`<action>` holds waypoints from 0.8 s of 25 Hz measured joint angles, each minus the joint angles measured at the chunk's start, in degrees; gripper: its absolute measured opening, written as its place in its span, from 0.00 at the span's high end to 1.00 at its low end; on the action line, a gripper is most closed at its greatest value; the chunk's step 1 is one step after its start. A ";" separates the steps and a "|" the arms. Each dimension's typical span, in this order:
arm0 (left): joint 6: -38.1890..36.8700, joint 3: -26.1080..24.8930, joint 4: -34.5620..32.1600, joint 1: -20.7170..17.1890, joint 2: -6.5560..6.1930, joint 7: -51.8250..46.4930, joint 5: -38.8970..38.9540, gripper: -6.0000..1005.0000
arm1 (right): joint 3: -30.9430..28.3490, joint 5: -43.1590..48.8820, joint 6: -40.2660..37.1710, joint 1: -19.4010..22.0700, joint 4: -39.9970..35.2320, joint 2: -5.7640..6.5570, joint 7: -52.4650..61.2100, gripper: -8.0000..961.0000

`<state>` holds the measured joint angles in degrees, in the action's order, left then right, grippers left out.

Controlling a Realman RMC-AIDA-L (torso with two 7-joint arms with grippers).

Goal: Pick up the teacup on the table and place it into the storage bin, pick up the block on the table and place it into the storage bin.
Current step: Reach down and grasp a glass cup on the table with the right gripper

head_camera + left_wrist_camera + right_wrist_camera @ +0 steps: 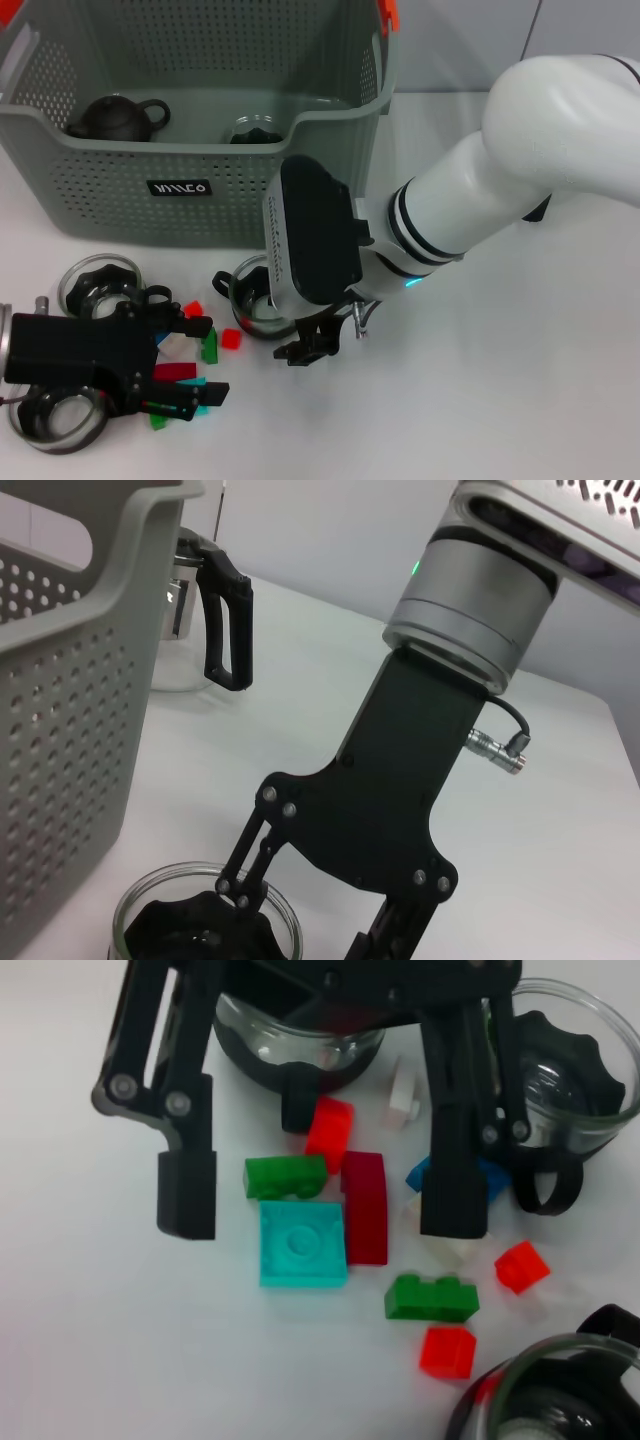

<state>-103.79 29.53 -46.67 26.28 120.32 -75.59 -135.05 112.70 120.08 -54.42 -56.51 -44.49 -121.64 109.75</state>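
Note:
The storage bin (120, 200) stands at the back left and holds a dark teapot (120, 118) and a glass cup (255, 130). One glass teacup (250, 300) with a black handle sits in front of the bin. My right gripper (315, 345) hangs just to its right, close to its rim, and looks open; the left wrist view shows this gripper (305, 920) beside the teacup (205, 920). My left gripper (212, 360) is open and low over a scatter of blocks. In the right wrist view its fingers (185, 1190) straddle a teal block (302, 1243) and a dark red block (366, 1208).
Two more glass teacups (100, 285) (55, 420) lie by my left arm. Red blocks (232, 340) and green blocks (210, 348) are strewn between the grippers. A glass pitcher with a black handle (225, 620) stands to the right of the bin. White tabletop stretches to the right.

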 joint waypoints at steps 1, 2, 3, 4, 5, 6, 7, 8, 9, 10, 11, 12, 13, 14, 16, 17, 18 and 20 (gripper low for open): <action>0.00 0.00 0.00 0.00 0.00 0.01 0.01 0.12 | 0.25 -0.02 0.12 0.00 0.03 0.00 0.00 0.33; 0.04 0.00 0.00 0.00 0.00 0.00 0.01 0.12 | 0.54 -0.03 0.26 0.00 0.09 -0.02 0.00 0.33; 0.10 0.00 0.00 0.00 0.00 0.00 0.02 0.12 | 0.84 -0.03 0.44 -0.02 0.18 -0.04 0.01 0.33; 0.18 0.00 0.00 0.00 0.01 0.01 0.04 0.12 | 1.18 -0.03 0.55 -0.09 0.35 -0.06 0.13 0.33; 0.28 0.00 0.01 0.00 0.03 0.00 0.07 0.12 | 1.49 -0.03 0.68 -0.18 0.47 -0.08 0.40 0.33; 0.37 0.00 0.04 0.00 0.05 0.01 0.09 0.12 | 1.90 -0.04 1.01 -0.28 0.54 -0.08 0.87 0.33; 0.45 0.00 0.08 0.00 0.06 0.01 0.09 0.12 | 2.27 -0.03 1.32 -0.32 0.57 -0.09 1.41 0.34; 0.54 0.00 0.13 0.00 0.08 0.01 0.10 0.12 | 2.69 -0.02 1.70 -0.38 0.59 -0.09 2.02 0.34; 0.58 0.00 0.17 0.00 0.08 0.00 0.11 0.12 | 3.08 0.06 2.08 -0.43 0.59 -0.09 2.68 0.34; 0.59 0.00 0.18 0.00 0.09 0.01 0.11 0.12 | 3.33 0.18 2.27 -0.48 0.60 -0.09 3.09 0.35; 0.60 0.00 0.20 0.00 0.09 0.01 0.12 0.12 | 3.51 0.28 2.37 -0.53 0.59 -0.09 3.41 0.38; 0.61 0.00 0.20 0.00 0.09 0.01 0.13 0.12 | 3.76 0.33 2.36 -0.58 0.51 -0.04 3.62 0.41; 0.61 0.00 0.20 0.00 0.09 0.01 0.14 0.12 | 3.95 0.36 2.29 -0.60 0.37 0.02 3.74 0.44; 0.62 0.00 0.20 0.00 0.10 0.01 0.14 0.12 | 4.10 0.37 2.13 -0.61 0.22 0.09 3.82 0.47; 0.62 0.00 0.20 0.00 0.15 0.01 0.13 0.12 | 4.14 0.38 1.70 -0.80 0.05 0.18 4.15 0.53; 0.62 0.00 0.20 0.00 0.17 0.01 0.12 0.12 | 4.13 0.39 1.30 -0.93 0.02 0.25 4.32 0.57; 0.62 0.00 0.20 0.00 0.18 0.01 0.12 0.12 | 4.02 0.40 0.86 -1.09 0.00 0.32 4.51 0.62; 0.62 0.00 0.20 -0.06 0.18 0.00 0.11 0.12 | 3.87 0.42 0.12 -1.35 -0.02 0.42 5.06 0.71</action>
<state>-103.17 29.53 -46.47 26.22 120.50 -75.59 -134.94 116.57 120.50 -54.29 -57.86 -44.51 -121.21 114.81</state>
